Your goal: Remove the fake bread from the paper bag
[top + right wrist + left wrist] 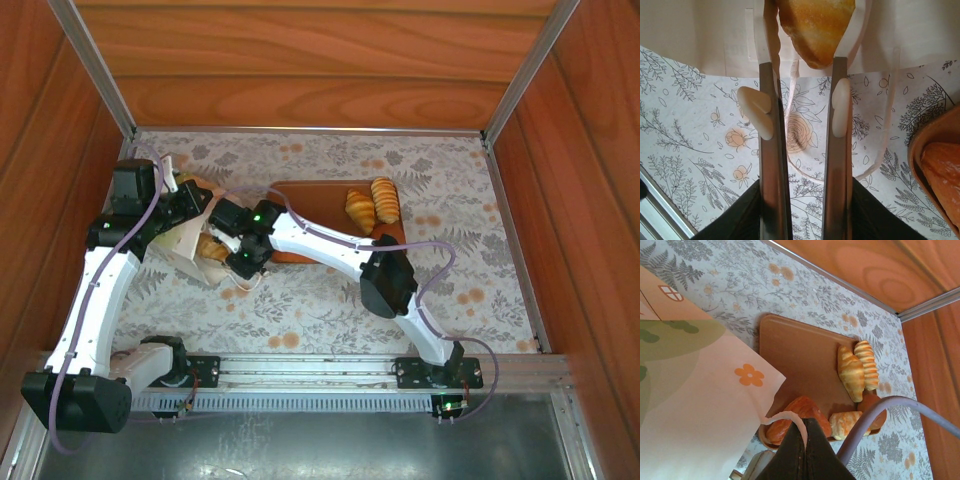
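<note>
At the left of the floral surface [480, 270] we see the white bag [188, 243]. The left end effector [804, 429] is fully closed, pinching the bag's paper handle. Just to its right, the right end effector [810, 20] is partly open, its fingers pressed on either side of a golden bread piece [815, 37] against the bag. Further right, a brown board [320, 200] carries more bread [372, 205], including two croissants side by side.
</note>
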`<state>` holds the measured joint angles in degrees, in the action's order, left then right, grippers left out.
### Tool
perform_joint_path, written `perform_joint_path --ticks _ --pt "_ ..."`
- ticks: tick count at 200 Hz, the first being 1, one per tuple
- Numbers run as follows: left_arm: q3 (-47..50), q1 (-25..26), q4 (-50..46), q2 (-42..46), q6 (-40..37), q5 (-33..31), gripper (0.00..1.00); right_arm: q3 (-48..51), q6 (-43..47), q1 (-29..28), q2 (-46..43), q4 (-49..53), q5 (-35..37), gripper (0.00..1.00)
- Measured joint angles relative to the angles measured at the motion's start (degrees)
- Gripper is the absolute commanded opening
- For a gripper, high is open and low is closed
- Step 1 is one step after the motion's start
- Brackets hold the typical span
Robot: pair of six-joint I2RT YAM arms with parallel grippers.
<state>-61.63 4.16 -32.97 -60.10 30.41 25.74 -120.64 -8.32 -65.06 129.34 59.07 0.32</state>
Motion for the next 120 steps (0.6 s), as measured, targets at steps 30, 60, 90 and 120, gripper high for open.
perform_joint_path --ticks 30,60,90,120 --pt "0.0 0.0 0.0 0.0 0.0 0.0 0.0 3.5 -0.5 0.0 -4.4 -1.2 0.1 0.35" --pt "0.0 0.0 0.0 0.0 0.0 -0.1 0.0 9.5 -1.4 0.0 -12.5 -2.9 0.1 0.35" --pt "0.0 0.0 0.0 0.0 0.0 -0.2 0.0 16.2 -1.9 0.0 -20.7 -4.3 0.6 0.35" --pt "-0.2 0.0 0.1 0.0 0.0 -0.7 0.0 22.9 -2.1 0.0 -26.9 -4.8 0.7 0.34"
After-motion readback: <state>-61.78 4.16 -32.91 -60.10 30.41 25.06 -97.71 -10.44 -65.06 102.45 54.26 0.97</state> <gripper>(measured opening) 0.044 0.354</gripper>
